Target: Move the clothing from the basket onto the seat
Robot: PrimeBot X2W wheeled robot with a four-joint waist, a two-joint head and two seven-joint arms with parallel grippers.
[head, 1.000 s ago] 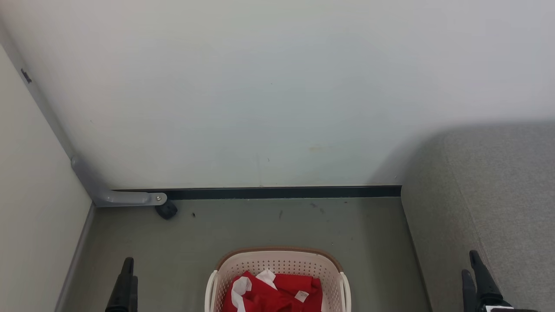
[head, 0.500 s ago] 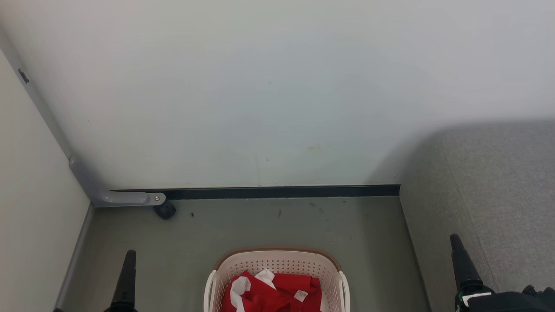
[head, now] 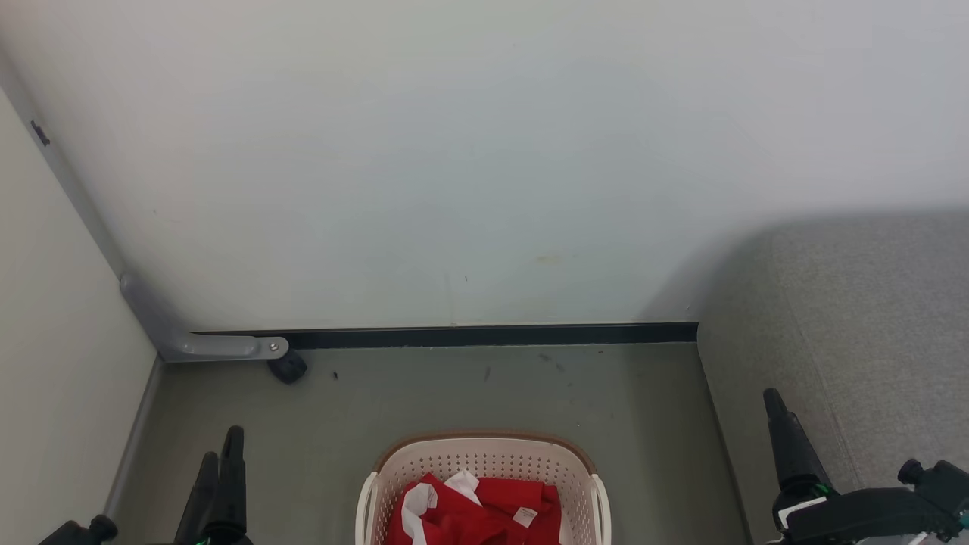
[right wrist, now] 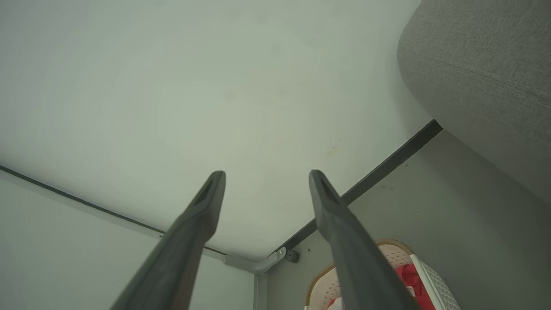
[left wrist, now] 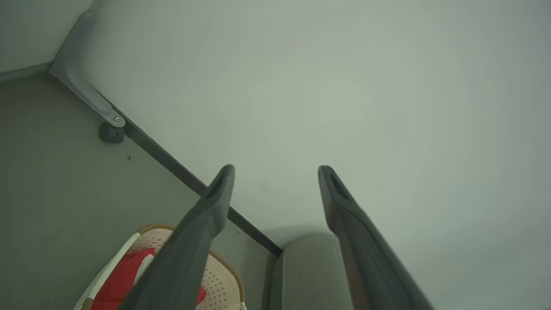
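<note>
Grey floor (head: 484, 393) by wall, nothing moved yet.
Red clothing (head: 477, 518) all in basket (head: 492, 460), btwn left gripper (left wrist: 276, 172) & right gripper (right wrist: 267, 176); both spread, empty; seat (head: 870, 318) beside right jaws, bare.

The left end effector (head: 222, 443) is rising slightly over the floor; the right end effector (head: 774, 397) is climbing farther, drifting leftward.
</note>
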